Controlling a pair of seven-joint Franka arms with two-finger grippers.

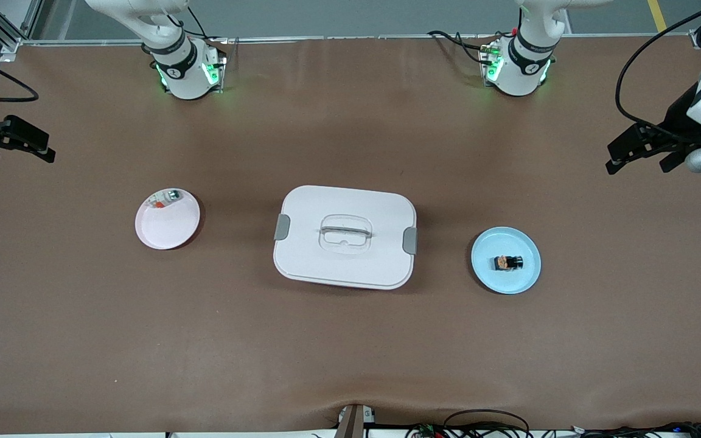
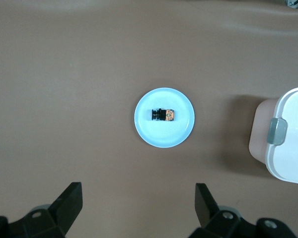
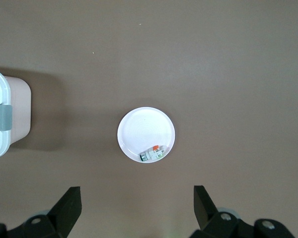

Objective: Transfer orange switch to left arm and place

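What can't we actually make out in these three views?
- Large white rounded box: lid on, so its contents are hidden; each wrist view's frame edge cuts it to one end.
- Tiny black orange-ended part on the round blue plate: markings too small, even in the left wrist view.
- Small white piece on the pink plate: too small to identify.
- Left gripper and right gripper: front view's edges cut off their arms.

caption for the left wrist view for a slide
Open left gripper above the small black part on its blue plate, box at the edge.
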